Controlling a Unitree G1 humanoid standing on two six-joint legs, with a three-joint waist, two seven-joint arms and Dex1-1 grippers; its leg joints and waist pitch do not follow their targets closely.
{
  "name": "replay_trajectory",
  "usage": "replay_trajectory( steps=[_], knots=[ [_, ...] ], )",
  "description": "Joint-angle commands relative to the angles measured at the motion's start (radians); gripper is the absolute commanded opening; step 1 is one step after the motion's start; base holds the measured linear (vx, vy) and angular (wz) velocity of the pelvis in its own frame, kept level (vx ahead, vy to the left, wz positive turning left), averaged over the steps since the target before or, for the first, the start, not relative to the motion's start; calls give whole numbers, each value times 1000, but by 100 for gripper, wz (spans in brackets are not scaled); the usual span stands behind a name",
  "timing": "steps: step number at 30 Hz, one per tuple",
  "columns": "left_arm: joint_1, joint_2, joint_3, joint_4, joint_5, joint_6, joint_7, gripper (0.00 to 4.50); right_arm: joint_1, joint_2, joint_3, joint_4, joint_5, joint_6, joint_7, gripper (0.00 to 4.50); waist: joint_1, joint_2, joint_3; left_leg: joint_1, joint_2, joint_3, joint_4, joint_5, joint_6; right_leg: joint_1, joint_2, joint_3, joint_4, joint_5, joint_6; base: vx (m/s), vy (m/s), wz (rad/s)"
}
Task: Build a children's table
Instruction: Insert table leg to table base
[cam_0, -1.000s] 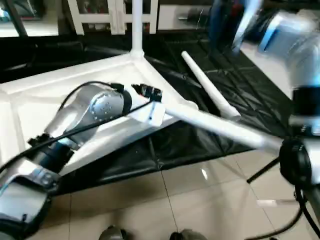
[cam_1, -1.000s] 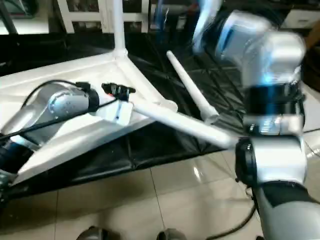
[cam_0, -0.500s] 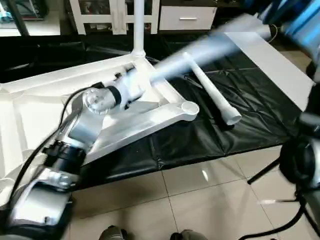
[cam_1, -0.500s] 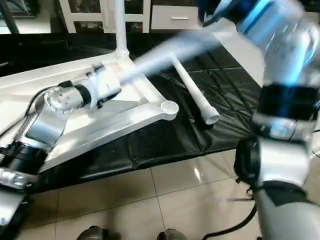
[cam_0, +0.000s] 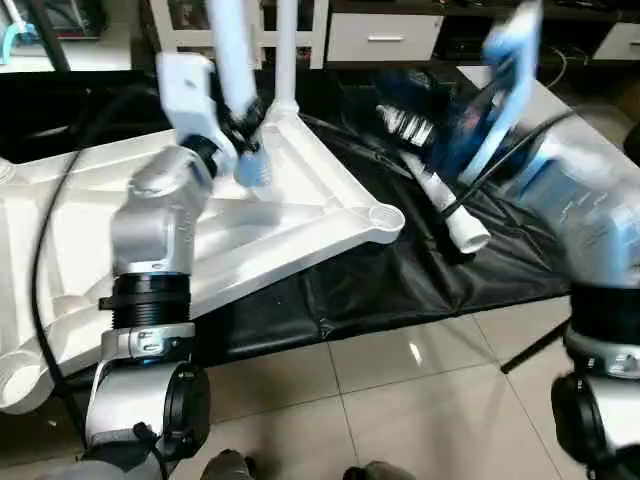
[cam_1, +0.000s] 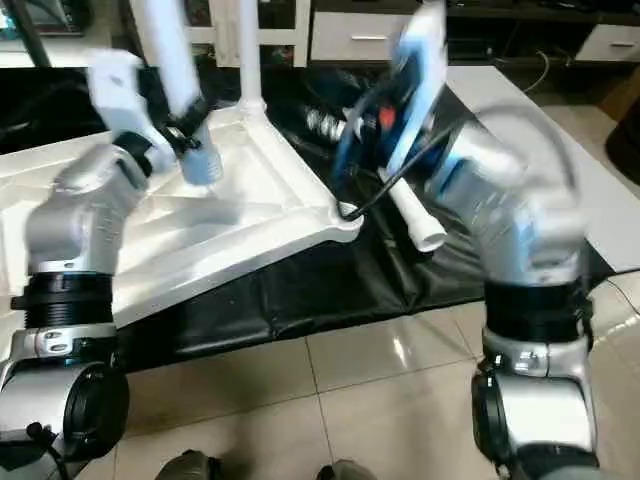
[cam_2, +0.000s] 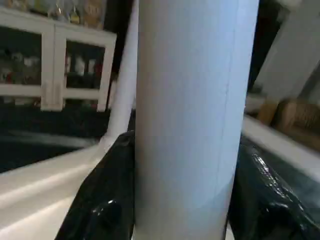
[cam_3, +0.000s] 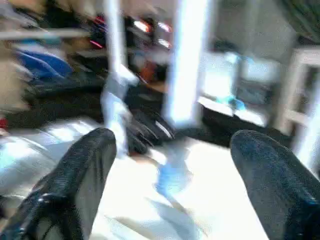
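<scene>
Children's table top (cam_0: 300, 210) lies ribbed underside up on a black sheet (cam_0: 400, 270), one leg (cam_0: 285, 50) standing upright in its far corner socket. Left gripper (cam_2: 182, 200) clamps a second leg (cam_2: 187, 100), held nearly upright above the top. Right gripper (cam_3: 170, 165) hangs spread wide and empty (a third leg (cam_0: 440, 205) lies on the sheet below it).

1. Table top (cam_0: 310, 200) lies underside-up on mat (cam_0: 400, 280), at robot's left-centre
2. One leg (cam_0: 283, 50) stands upright in far corner socket
3. 2nd leg (cam_0: 232, 60) held near-upright over top in left gripper (cam_0: 240, 135), just left of the standing leg
4. 3rd leg (cam_0: 445, 205) lies on mat, right of top, beside near-right corner socket (cam_0: 383, 215)
5. Cabinet (cam_0: 190, 20) behind mat
</scene>
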Motion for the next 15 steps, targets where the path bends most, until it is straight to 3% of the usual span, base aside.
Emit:
replay_trajectory(
  steps=[1, 4, 7, 10, 11, 15],
  knots=[
    [11, -23, 17, -88, -97, 31, -50, 201, 41, 39, -29, 56, -47, -75, -84, 439, -1, 7, -125, 21, 11, -9, -41, 66, 58, 79, -64, 40, -51, 265, -301, 0, 0, 0],
    [54, -31, -1, -178, -193, 87, -133, 201, 85, 62, -37, 74, -37, -113, -71, 448, 2, 7, -123, 22, 15, -7, -42, 69, 69, 75, -62, 39, -49, 282, -316, 0, 0, 0],
    [109, -13, -55, -279, -273, 161, -243, 201, 115, 41, -3, 41, 5, -99, 44, 450, -1, 5, -122, 18, 16, -9, -41, 78, 88, 79, -61, 36, -46, 297, -311, 0, 0, 0],
    [142, 10, -101, -333, -308, 197, -303, 201, 122, 10, 31, 18, 21, -88, 123, 450, -4, 8, -116, 22, 19, -8, -44, 41, 89, 73, -62, 38, -55, 229, -294, 0, 0, 0],
    [153, 22, -123, -352, -320, 209, -325, 201, 119, -3, 43, 16, 21, -91, 150, 450, -4, 3, -112, 20, 19, -9, -46, 31, 85, 76, -63, 38, -56, 204, -285, 0, 0, 0],
    [179, 53, -176, -394, -343, 236, -376, 201, 96, -49, 77, 19, 25, -83, 240, 450, -8, 2, -103, 24, 20, -7, -50, -22, 58, 72, -64, 40, -67, 101, -268, 0, 0, 0]
  ],
)
